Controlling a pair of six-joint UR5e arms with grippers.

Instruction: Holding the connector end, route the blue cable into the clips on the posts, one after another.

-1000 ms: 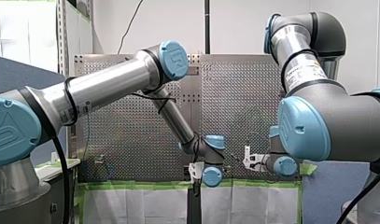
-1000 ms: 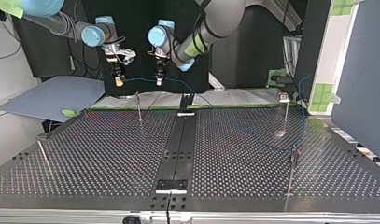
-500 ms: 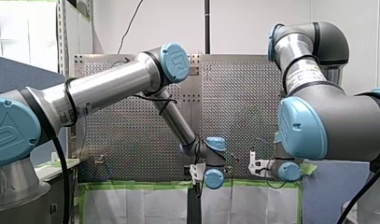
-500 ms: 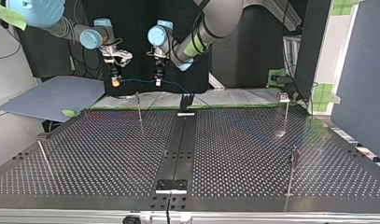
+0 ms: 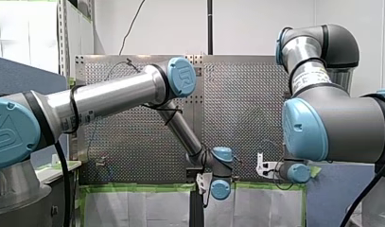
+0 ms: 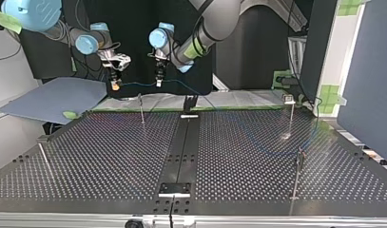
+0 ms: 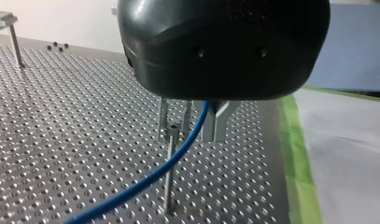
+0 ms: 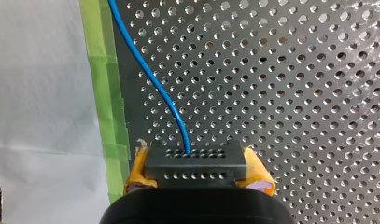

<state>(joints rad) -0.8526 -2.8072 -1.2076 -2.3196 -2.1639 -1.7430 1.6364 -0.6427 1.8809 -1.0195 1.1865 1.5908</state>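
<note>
In the right wrist view my right gripper (image 8: 195, 167) is shut on the black connector (image 8: 195, 161), yellow pads on both sides. The blue cable (image 8: 148, 77) leaves the connector over the perforated table (image 8: 281, 84). In the top view my right gripper (image 6: 115, 84) hangs above the far edge. My left gripper (image 6: 159, 80) hangs beside it, with the cable (image 6: 136, 84) stretched between them. In the left wrist view the cable (image 7: 178, 156) runs between my left gripper's (image 7: 190, 123) metal fingers (image 7: 215, 125). A clip post (image 7: 170, 158) stands just under them.
Thin posts stand at the far left (image 6: 141, 108), far right (image 6: 291, 114), near right (image 6: 297, 173) and near left (image 6: 43, 156) of the top view. A black rail (image 6: 181, 142) runs down the middle. A blue-grey sheet (image 6: 53, 97) lies beyond the table's left corner.
Both grippers have moved toward the top view's left with the cable held between them. The slack over the table's right side has been pulled along.
</note>
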